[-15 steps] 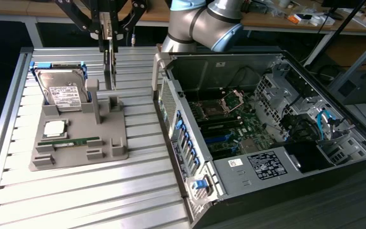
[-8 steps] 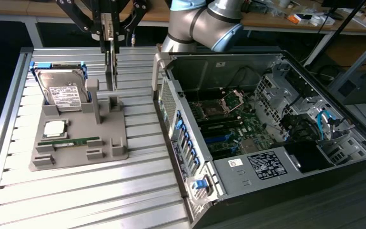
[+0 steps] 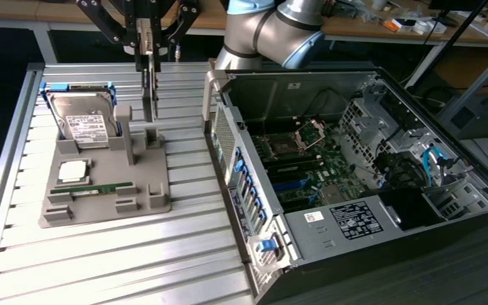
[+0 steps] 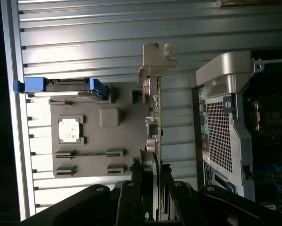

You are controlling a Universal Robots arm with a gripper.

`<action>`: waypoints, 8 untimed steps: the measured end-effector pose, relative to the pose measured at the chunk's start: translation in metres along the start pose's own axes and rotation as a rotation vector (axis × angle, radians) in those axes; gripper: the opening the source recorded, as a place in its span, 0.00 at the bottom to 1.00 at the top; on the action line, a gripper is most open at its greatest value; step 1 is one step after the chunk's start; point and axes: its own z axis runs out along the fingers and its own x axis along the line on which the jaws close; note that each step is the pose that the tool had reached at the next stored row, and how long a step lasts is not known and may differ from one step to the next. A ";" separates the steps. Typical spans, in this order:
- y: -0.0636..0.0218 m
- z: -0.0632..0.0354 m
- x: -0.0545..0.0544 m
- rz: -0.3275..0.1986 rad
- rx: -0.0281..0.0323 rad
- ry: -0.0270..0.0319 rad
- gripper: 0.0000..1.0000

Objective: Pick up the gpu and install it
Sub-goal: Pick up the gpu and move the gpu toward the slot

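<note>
You've got the gripper [image 3: 147,63] clamped on the top edge of the gpu [image 3: 150,95], which hangs upright right over the gray holder [image 3: 100,184] on the counter [image 3: 100,254]; it looks light and stiff but fragile, so pinch bare board edge, not components.

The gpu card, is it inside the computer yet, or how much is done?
Not yet. Done: the claw is shut on the gpu, so the grabbing part looks finished. In hand: the card hangs upright, just over its stand on the gray tray. Left: the gpu is not in the open computer case beside the tray, so it is not installed.
</note>
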 end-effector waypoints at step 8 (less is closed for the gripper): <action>-0.0009 0.0000 -0.002 0.000 0.0000 0.0001 0.27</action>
